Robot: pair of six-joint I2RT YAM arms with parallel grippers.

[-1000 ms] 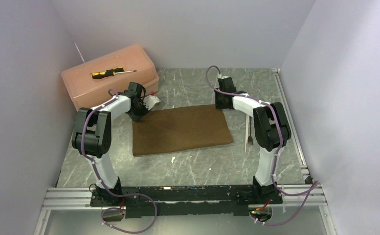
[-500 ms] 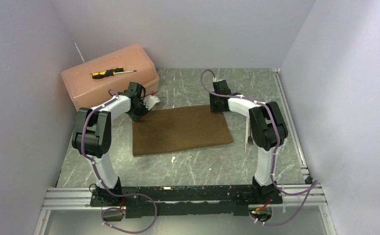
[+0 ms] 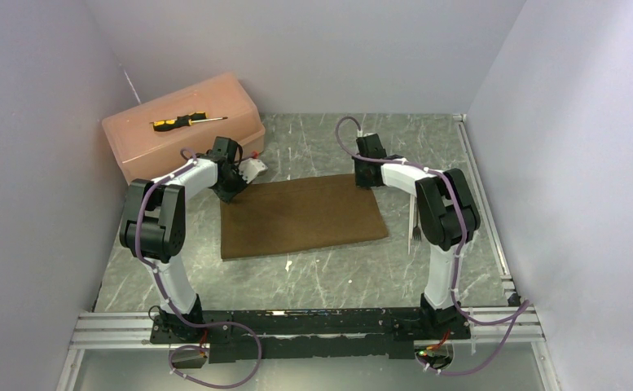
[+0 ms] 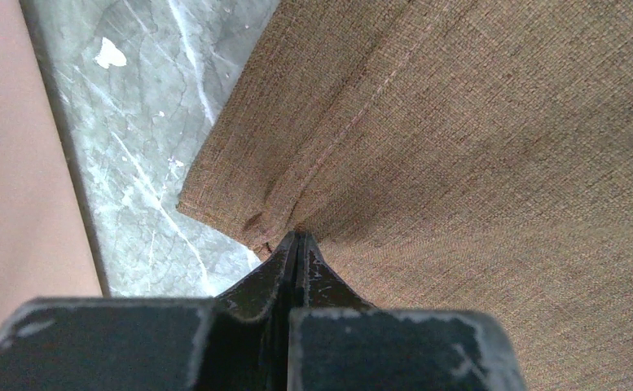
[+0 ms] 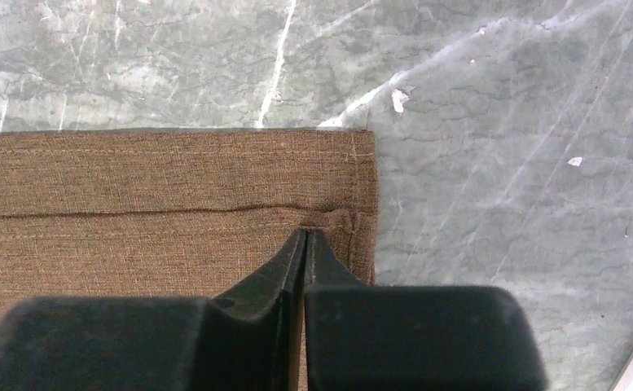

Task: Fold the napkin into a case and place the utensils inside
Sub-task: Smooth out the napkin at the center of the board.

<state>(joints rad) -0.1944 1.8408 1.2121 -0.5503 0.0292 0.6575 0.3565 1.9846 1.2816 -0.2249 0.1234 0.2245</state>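
Observation:
The dark brown napkin [image 3: 301,216] lies flat on the marble table as a folded rectangle. My left gripper [image 3: 230,194] is down at its far left corner. In the left wrist view that gripper [image 4: 296,236] is shut, with a pucker of napkin [image 4: 459,122] pinched at its tips. My right gripper [image 3: 367,181] sits at the far right corner. From the right wrist it [image 5: 305,234] shows shut on the bunched upper layer of napkin [image 5: 134,187], just below a fold line. A silvery utensil [image 3: 415,232] lies right of the cloth, partly hidden by the right arm.
A pink box [image 3: 134,142] stands at the back left with a yellow-and-black screwdriver [image 3: 184,121] on its lid, close to the left arm. Purple walls enclose the table on three sides. A metal rail [image 3: 484,212] runs along the right edge.
My right gripper shifted a little left onto the napkin's far right corner, and its jaws came together on the cloth. The left arm and the napkin have not moved.

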